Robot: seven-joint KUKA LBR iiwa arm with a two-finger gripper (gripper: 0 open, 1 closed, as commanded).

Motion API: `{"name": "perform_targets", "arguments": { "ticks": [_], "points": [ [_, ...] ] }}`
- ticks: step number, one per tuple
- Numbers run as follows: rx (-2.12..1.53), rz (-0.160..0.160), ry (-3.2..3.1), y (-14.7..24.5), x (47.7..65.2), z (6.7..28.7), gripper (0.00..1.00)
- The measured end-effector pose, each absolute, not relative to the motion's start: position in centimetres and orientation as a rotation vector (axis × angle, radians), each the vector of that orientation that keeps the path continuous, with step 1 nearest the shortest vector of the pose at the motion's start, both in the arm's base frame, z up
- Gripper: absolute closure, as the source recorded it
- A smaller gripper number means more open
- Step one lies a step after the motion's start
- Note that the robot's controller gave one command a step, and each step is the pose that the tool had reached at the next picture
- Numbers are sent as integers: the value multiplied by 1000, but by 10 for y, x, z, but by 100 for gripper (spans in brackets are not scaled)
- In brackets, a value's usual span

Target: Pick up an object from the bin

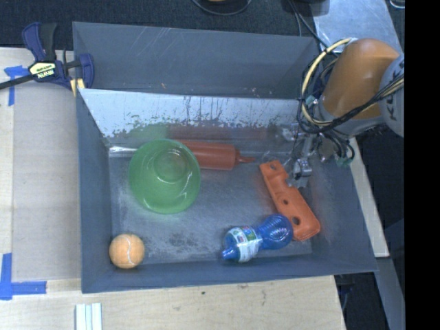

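Observation:
My gripper (300,171) hangs at the right side of the bin, its fingertips just above the upper end of a flat orange tool handle (289,201) that lies slanting down to the right. The fingers look slightly apart with nothing between them. Just left of the handle's lower end lies a small blue plastic bottle (256,238) on its side. A red-orange cylinder (213,155) lies along the back wall, left of the gripper.
A green translucent bowl (164,175) stands at the left middle, touching the red-orange cylinder. An orange ball (127,251) rests in the front left corner. The arm with its orange cover and cables comes in over the right wall.

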State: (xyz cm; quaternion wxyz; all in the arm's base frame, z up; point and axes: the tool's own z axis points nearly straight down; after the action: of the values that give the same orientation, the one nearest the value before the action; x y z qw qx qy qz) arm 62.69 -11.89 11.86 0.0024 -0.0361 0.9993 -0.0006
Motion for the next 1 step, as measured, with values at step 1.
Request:
{"name": "perform_targets", "arguments": {
  "ticks": [1],
  "points": [
    [-86, -1, 3134, -113, 621, 200, 0]
  ]
}}
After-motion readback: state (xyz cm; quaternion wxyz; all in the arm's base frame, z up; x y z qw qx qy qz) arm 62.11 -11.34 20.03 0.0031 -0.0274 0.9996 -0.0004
